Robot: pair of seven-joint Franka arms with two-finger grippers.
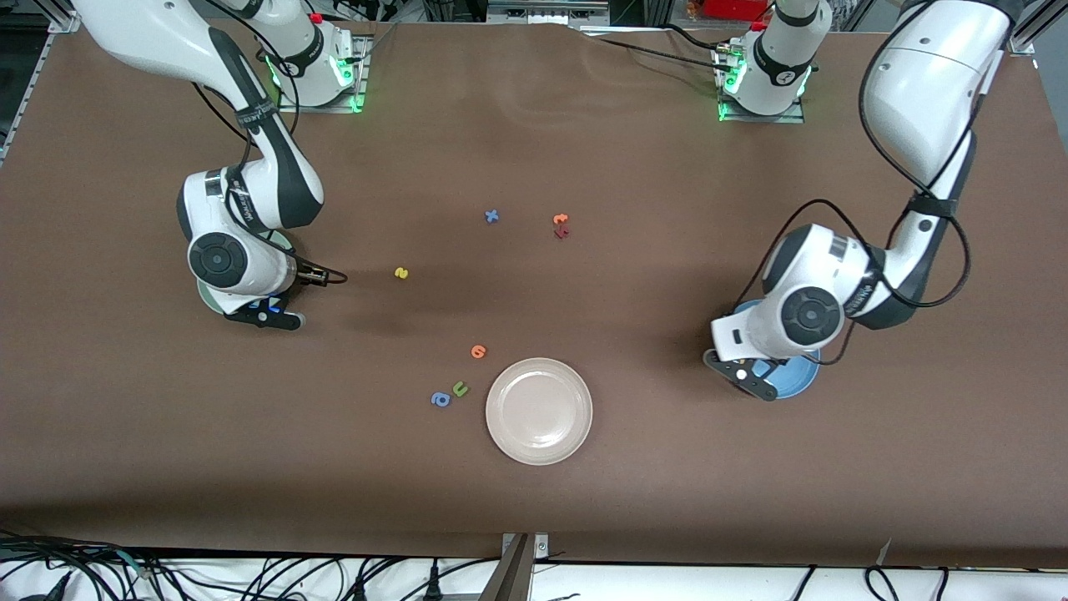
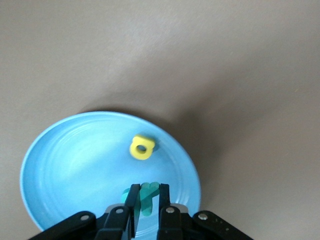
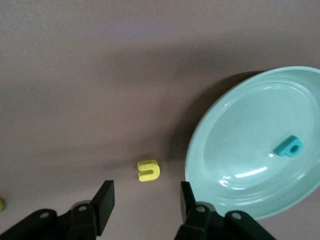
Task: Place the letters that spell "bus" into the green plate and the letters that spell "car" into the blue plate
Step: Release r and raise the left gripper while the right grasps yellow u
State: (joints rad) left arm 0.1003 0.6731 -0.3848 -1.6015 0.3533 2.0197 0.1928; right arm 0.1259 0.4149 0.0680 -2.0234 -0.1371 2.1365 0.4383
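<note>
Both arms mid-task at their plates

Left gripper (image 2: 146, 200) pinches a teal foam letter (image 2: 148, 196) over the round blue plate (image 2: 60, 165) (release next); right gripper (image 3: 145, 200), fingers apart, frames the yellow foam "u" (image 3: 148, 170) lying beside the mint-green plate (image 3: 235, 150).

A wide brown counter (image 1: 584, 125) fills nearly the whole front view, its matte top lit evenly with soft shadows. Along its edge nearest the front camera runs a pale strip where black cables (image 1: 275, 576) lie tangled. Metal framing (image 1: 1030, 29) shows at the corners by the top edge.
</note>
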